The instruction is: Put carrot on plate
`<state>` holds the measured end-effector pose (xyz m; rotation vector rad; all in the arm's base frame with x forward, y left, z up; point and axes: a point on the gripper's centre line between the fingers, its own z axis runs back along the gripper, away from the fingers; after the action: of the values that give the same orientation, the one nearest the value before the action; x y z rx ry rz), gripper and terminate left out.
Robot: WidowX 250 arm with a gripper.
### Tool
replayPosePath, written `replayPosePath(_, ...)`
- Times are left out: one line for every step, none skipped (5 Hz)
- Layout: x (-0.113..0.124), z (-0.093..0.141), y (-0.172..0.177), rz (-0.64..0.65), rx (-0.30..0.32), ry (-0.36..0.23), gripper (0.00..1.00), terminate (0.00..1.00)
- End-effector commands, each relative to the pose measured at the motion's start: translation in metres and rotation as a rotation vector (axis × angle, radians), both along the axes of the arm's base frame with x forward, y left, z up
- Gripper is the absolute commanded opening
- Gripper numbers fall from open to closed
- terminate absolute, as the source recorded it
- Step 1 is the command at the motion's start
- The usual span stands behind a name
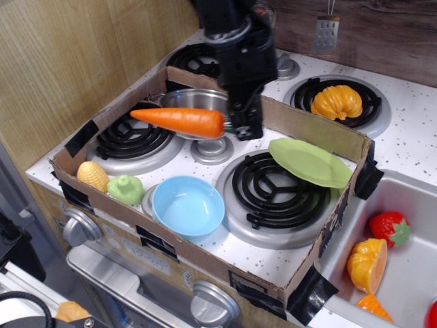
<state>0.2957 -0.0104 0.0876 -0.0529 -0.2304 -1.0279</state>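
Note:
The orange carrot [179, 121] hangs level in the air above the middle of the stove, its tip pointing left. My black gripper [239, 127] is shut on its thick stem end, coming down from the top of the view. The light lime-green plate [311, 162] lies tilted on the right front burner [276, 191], leaning against the cardboard wall, to the right of and below the gripper. The carrot's green stem shows beside the fingers.
A cardboard box wall [205, 263] rings the stove. Inside it are a light blue bowl [188, 206], a yellow corn [93, 175], a green vegetable [125, 189] and a metal pot [194, 104]. An orange pumpkin [336, 102] sits on the back right burner. Toy fruit lies in the sink [389, 246].

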Motion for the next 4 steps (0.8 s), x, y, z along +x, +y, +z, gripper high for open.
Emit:
replayPosePath(0.019,0.007,-0.03,0.056,-0.051,-0.168,0.0,0.0)
replayPosePath(0.03,-0.006,-0.04,0.052,-0.077,-0.181,0.0,0.0)
replayPosePath(0.043,-0.019,-0.049,0.063,-0.091,-0.175,0.0,0.0)
replayPosePath(0.056,-0.034,-0.062,0.083,-0.124,-0.175,0.0,0.0)
